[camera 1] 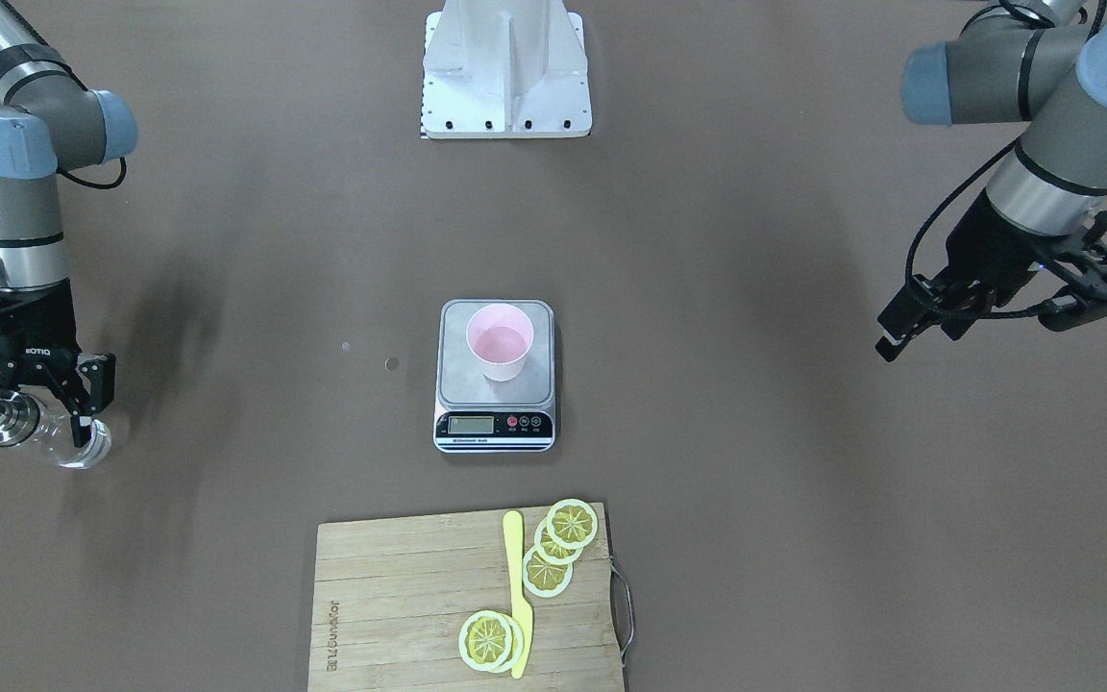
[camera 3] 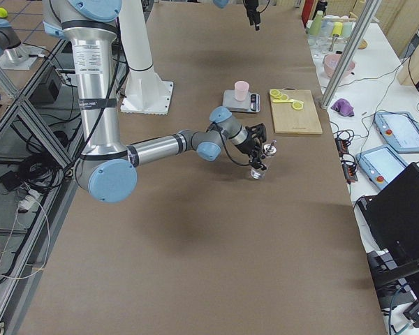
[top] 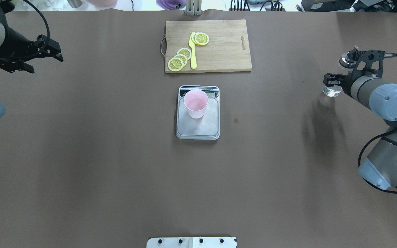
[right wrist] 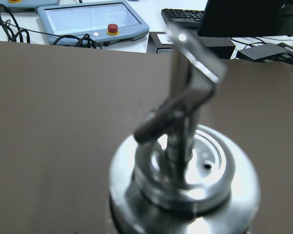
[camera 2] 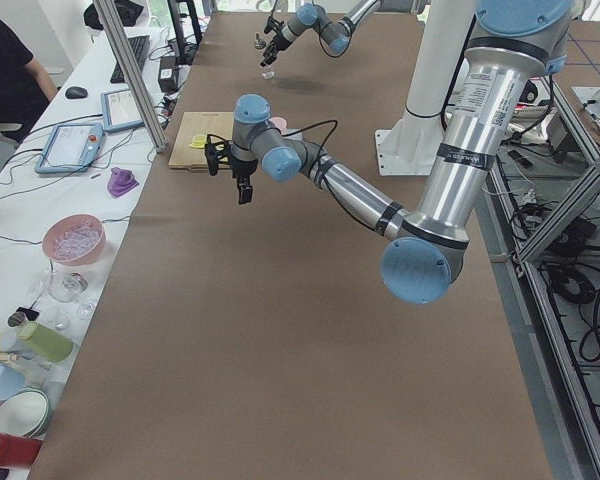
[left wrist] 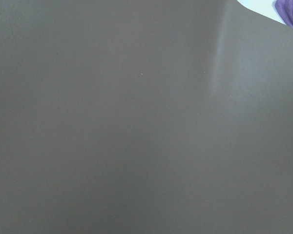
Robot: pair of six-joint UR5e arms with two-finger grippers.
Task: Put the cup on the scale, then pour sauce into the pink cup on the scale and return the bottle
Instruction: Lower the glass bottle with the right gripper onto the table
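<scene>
Picture the brown desk (top: 115, 165) as a clock face, with the robot standing at six. The scale (top: 198, 129) sits at the centre. The pale pink cup (top: 195, 103) stands upright on its steel platform, toward the twelve o'clock end.

Far out at three o'clock, the right gripper (camera 1: 35, 423) has its jaws clenched around the bottle (camera 1: 63, 444). They grip the clear glass body just under the shiny metal collar, and the spout points up. I cannot tell whether the base rests on the desk or hangs just above it. A little clear sauce (top: 331, 91) seems to sit low in the glass.

The bottle looks rigid, smooth and breakable. It would likely slip from a slack grip and crack if set down hard. The metal top probably makes it top-heavy, so this high hold on the body seems sound. The cup looks light and easy to knock over.

Between nine and ten o'clock the left gripper (camera 1: 914, 336) hangs over the desk, holding nothing. Its jaws are wide apart.
</scene>
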